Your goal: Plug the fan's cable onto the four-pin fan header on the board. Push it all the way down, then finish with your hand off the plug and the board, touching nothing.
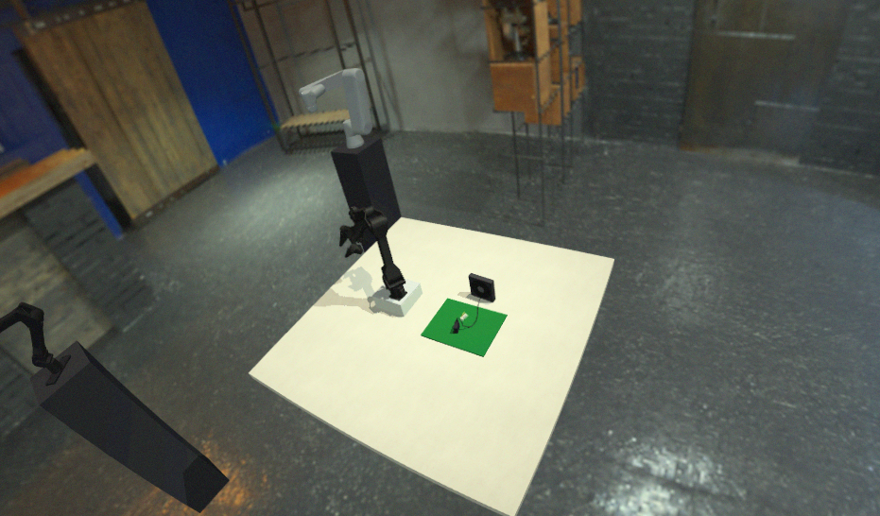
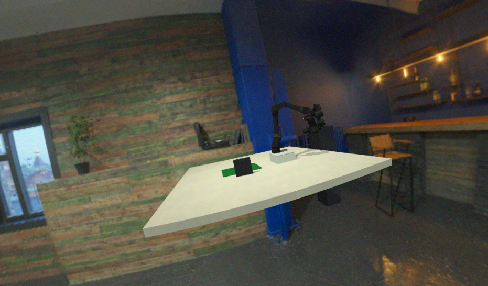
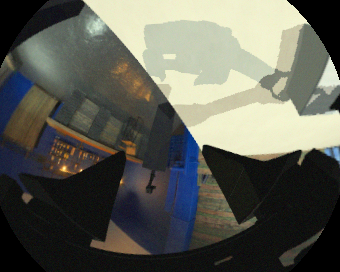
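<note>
My gripper (image 1: 344,249) (image 2: 323,121) (image 3: 164,152) is open and empty, raised beyond the table's edge, well away from the board. The green board (image 1: 488,339) (image 2: 228,173) lies flat on the table. The black square fan (image 1: 481,287) (image 2: 242,166) stands upright beside it. A thin dark cable (image 1: 477,313) runs from the fan in a curve over the board to a small black plug (image 1: 456,326). A small pale piece (image 1: 463,317), seemingly the header, is close beside the plug. They are too small to tell whether they touch. The fan hides part of the board in the exterior view.
My arm stands on a white block (image 1: 399,306) (image 2: 283,157) on the cream table (image 1: 378,378) (image 2: 203,206) (image 3: 199,12). A dark pedestal (image 1: 364,176) with a grey arm (image 1: 359,102) stands behind the table. Another dark pedestal (image 1: 122,416) carries a black arm.
</note>
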